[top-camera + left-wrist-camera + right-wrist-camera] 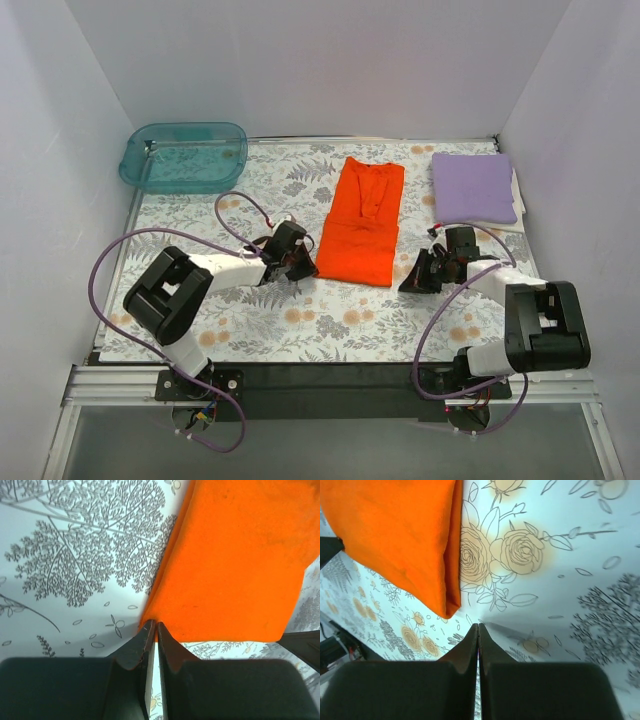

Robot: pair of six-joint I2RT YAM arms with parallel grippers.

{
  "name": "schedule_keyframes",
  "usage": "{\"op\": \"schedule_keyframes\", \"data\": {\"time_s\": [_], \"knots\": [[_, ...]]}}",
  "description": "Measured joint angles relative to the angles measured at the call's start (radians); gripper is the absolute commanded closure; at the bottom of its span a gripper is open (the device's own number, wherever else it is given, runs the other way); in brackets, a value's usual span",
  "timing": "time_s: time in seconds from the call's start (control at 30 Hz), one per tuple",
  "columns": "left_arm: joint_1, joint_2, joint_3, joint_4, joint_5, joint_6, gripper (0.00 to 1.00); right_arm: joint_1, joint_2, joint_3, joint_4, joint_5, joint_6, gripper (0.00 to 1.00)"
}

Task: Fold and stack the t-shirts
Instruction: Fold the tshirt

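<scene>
While the overhead camera covers the whole workspace, it shows the orange t-shirt (362, 222) lying flat near the middle of the table (300, 320). It is folded lengthwise into a narrow strip, with what appears to be the collar end away from the robot. The lavender t-shirt (472, 187) sits well apart at the far right, already a compact folded square, presumably parked as the base of the stack. A teal tub (185, 157) stands at the far left corner, uninvolved. The left gripper (305, 268) is at the strip's near left corner. The right gripper (410, 280) sits low just off the near right corner. Judgement: both are stationed at the near hem so it can be carried toward the collar for a crosswise fold.

Left wrist view: the fingers (135, 650) are closed to a thin slit and their tips meet on the very corner of the orange cloth. The corner appears pinched between them, a shallow hold on the hem only.

Right wrist view: the fingers (462, 655) are pressed fully together with nothing between them. The orange corner lies just beside the tips, not touching; bare floral table lies beyond them.

Finding: the hold is one-sided. The right side would need to open and take its corner before any lift, or the hem will likely drag askew. Stacking is not yet begun.
</scene>
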Motion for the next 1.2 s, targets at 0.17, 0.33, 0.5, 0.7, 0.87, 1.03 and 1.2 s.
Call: {"op": "schedule_keyframes", "data": {"time_s": [0.17,0.33,0.5,0.7,0.87,1.03,1.2], "knots": [[-0.016,-0.029,-0.037,0.002,0.029,-0.057,0.9,0.0,-0.096,0.053,-0.121,0.092,-0.027,0.9],[-0.108,-0.034,-0.04,-0.014,0.032,-0.114,0.89,0.001,-0.089,0.139,-0.165,0.125,-0.054,0.84],[-0.218,-0.048,-0.042,-0.054,0.033,-0.178,0.87,0.02,-0.013,0.241,-0.171,0.151,-0.069,0.83],[-0.247,-0.133,-0.08,-0.165,0.006,-0.234,0.76,0.034,0.113,0.366,-0.153,0.157,-0.074,0.83],[-0.249,-0.147,-0.035,-0.289,-0.046,-0.236,0.69,0.045,0.236,0.437,-0.103,0.146,-0.076,0.83],[-0.249,-0.146,0.026,-0.426,-0.123,-0.223,0.63,0.057,0.325,0.451,-0.068,0.132,-0.073,0.84],[-0.249,-0.145,0.071,-0.521,-0.179,-0.21,0.46,0.064,0.335,0.451,-0.06,0.133,-0.072,0.83]]}}
